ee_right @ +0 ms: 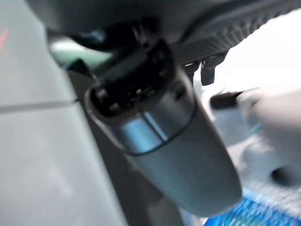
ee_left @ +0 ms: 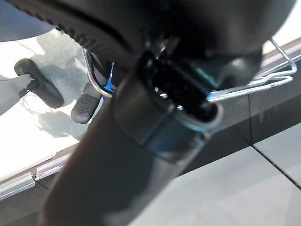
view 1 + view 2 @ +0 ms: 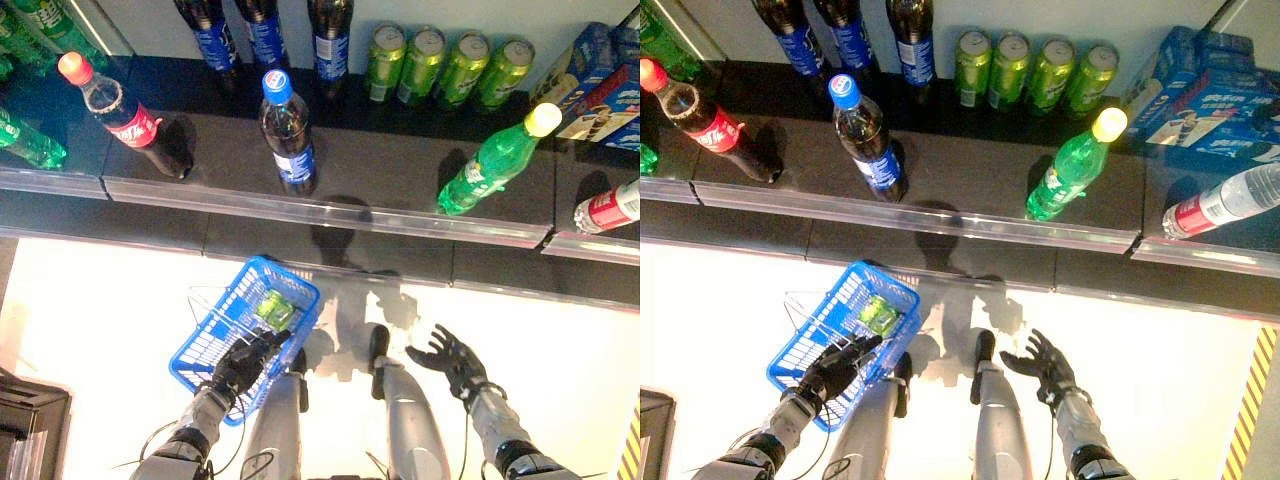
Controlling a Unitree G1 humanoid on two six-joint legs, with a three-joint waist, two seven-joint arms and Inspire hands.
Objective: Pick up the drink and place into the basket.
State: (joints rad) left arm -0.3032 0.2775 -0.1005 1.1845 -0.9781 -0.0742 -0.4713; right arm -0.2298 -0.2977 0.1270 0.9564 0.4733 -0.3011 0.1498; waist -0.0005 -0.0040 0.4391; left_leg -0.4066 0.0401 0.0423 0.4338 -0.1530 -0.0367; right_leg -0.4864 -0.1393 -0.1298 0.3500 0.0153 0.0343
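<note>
A green drink can [image 3: 275, 308] lies inside the blue wire-handled basket [image 3: 212, 330], which hangs low in front of the shelf. My left hand [image 3: 240, 368] has its fingers curled over the basket's handle; in the left wrist view the metal handle wire [image 2: 277, 80] shows past it. To the right of the basket and apart from it, my right hand [image 3: 452, 362] is held out with fingers spread and nothing in it.
A dark shelf [image 3: 400, 215] with a clear front lip runs across above the basket. It carries a red-capped cola bottle [image 3: 120, 110], a blue-capped bottle [image 3: 287, 135], a green bottle with a yellow cap [image 3: 495, 160], several green cans [image 3: 445, 68] and blue boxes [image 3: 590, 85].
</note>
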